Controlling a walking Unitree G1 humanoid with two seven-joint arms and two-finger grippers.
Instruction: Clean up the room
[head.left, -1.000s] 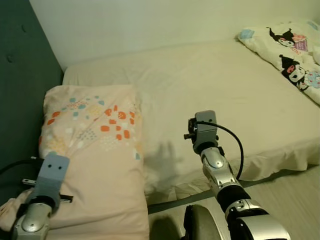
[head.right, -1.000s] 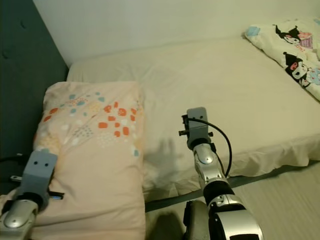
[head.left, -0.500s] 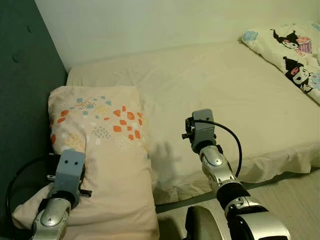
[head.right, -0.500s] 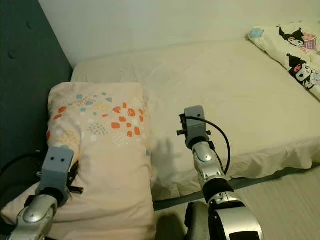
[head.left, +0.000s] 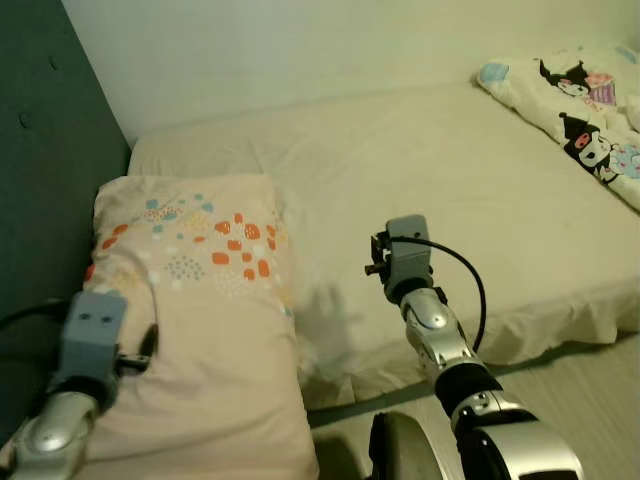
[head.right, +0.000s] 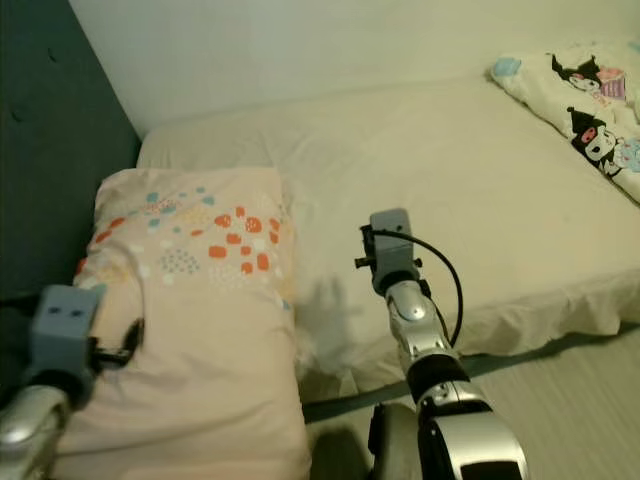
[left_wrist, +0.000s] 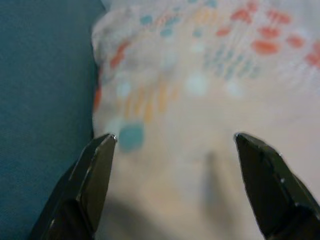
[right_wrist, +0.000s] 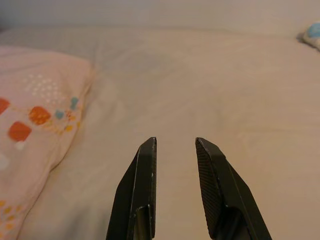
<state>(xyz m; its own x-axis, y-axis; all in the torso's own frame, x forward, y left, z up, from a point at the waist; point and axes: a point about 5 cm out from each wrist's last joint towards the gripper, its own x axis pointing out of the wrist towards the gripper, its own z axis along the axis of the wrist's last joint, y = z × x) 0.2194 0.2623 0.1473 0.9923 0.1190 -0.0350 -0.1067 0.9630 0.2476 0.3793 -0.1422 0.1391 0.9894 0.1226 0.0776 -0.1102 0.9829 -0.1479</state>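
Between the left gripper's (left_wrist: 172, 150) spread fingers lies the pillow (head.left: 190, 300), unheld, already on the bed (head.left: 450, 190); right gripper (right_wrist: 175, 150) slightly parted, empty; straightening remains.

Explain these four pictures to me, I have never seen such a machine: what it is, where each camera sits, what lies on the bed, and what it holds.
This is a walking humanoid robot with two silver arms, each ending in two black fingers. Two pictures come from its head, looking down; the other two come from cameras on its wrists. Before it is a bed with a pink dotted pillow and a cartoon-print blanket at the far right. The left gripper hangs open over the pillow; the right gripper is slightly open over the bare sheet. Neither holds anything.
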